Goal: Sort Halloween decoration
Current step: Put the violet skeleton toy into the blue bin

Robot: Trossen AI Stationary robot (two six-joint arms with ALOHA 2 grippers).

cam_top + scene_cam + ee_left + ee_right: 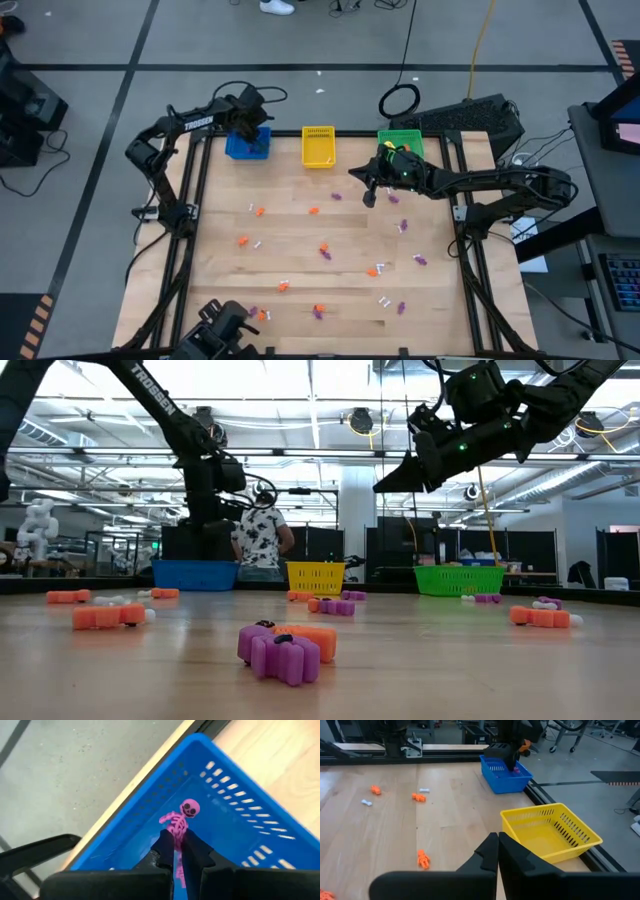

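Observation:
My left gripper point(177, 851) stands over the blue basket point(247, 146) at the table's far left and is shut on a pink skeleton trinket point(181, 818). The right wrist view shows the gripper point(510, 764) reaching down inside the basket. My right gripper point(368, 192) hangs shut and empty above the table, just in front of the green basket point(400, 143). Orange point(258, 211), purple point(325, 253) and white point(384, 301) trinkets lie scattered flat on the wooden tabletop. My left gripper pinches the skeleton's lower body point(176, 834) between its two fingers. Head and chest point(189, 808) stick out past the fingertips. The fingers slant steeply down from above into the basket. Whether the skeleton touches the basket's floor, I cannot tell.
A yellow basket point(318, 146) stands between the blue and green ones along the far edge. Black frame rails point(190, 200) run down the table's left and right sides. A purple and an orange trinket point(285, 650) lie close to the near edge.

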